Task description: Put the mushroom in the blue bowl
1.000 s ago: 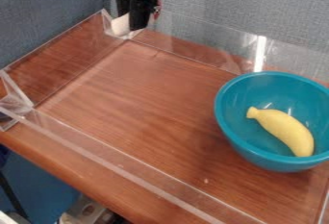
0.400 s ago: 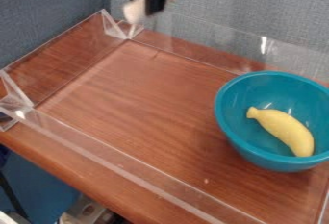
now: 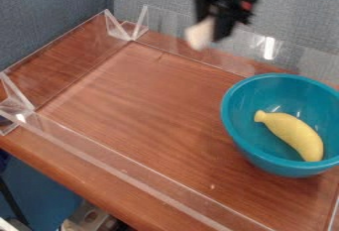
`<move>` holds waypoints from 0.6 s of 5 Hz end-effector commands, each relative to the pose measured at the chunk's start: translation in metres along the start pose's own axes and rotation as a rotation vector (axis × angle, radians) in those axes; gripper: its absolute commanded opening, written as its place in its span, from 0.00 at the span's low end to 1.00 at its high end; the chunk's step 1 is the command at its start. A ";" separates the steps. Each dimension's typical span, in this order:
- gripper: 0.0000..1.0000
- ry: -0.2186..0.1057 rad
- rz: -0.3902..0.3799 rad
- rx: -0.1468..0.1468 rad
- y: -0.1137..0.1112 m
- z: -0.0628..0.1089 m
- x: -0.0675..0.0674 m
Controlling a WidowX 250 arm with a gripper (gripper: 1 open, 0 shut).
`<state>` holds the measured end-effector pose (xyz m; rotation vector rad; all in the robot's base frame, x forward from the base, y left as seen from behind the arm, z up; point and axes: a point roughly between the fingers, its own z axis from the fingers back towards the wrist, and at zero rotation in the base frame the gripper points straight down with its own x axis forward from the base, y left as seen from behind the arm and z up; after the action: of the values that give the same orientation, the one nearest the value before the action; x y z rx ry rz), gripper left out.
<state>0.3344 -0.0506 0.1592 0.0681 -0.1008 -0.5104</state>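
Currently: transfer in progress, mushroom carried above the table.

Camera view: the gripper (image 3: 219, 17) is clenched on a blurred pale object, apparently the mushroom (image 3: 199, 33), high near the rear clear wall (image 3: 265, 47) and well apart from the blue bowl (image 3: 252, 136), which holds a banana (image 3: 291, 136). Risk: a loose grip may drop the mushroom outside the bowl; a low approach may strike the bowl rim. Open wooden table (image 3: 119, 96) lies left; clear walls bound every side.
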 end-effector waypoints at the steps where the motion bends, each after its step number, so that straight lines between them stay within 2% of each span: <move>1: 0.00 -0.019 -0.054 -0.016 -0.032 0.004 0.023; 2: 0.00 0.013 -0.065 -0.052 -0.047 -0.012 0.034; 3: 0.00 0.040 -0.066 -0.073 -0.047 -0.024 0.026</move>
<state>0.3337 -0.1049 0.1183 0.0122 0.0075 -0.5814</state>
